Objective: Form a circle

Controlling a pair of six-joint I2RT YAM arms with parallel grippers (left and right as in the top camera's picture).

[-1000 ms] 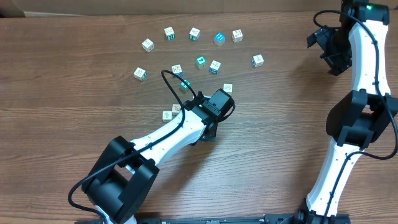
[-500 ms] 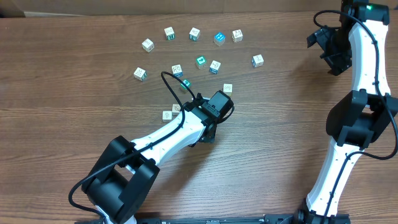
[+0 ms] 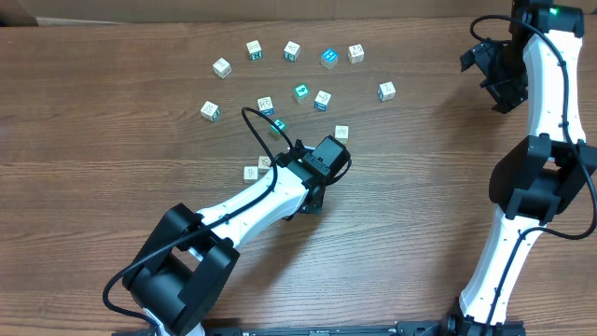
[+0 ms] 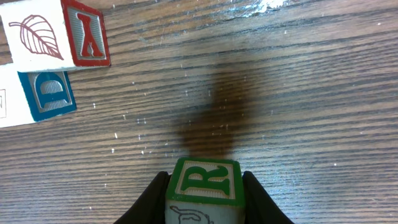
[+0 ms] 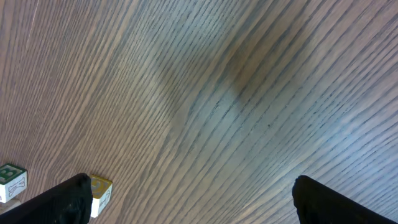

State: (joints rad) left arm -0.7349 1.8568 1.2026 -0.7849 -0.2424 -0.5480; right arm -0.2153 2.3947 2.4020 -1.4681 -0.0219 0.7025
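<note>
Grips a block (image 4: 203, 182) marked with a green R in the left gripper (image 4: 204, 202), fingers clamped on its sides, bottom centre of the wrist view. Holds the right gripper (image 5: 193, 205) spread wide, upper right overhead. Places the circle (image 3: 265, 162) mid-frame, just beside the left arm (image 3: 270, 201), perhaps partly hidden under it.

From above we count fourteen small blocks (image 3: 292, 50) on the worktop (image 3: 93, 187), three with teal faces (image 3: 328, 58). A fifteenth, the R block (image 4: 203, 186), shows only in the left wrist view. Two arms (image 3: 270, 201).
</note>
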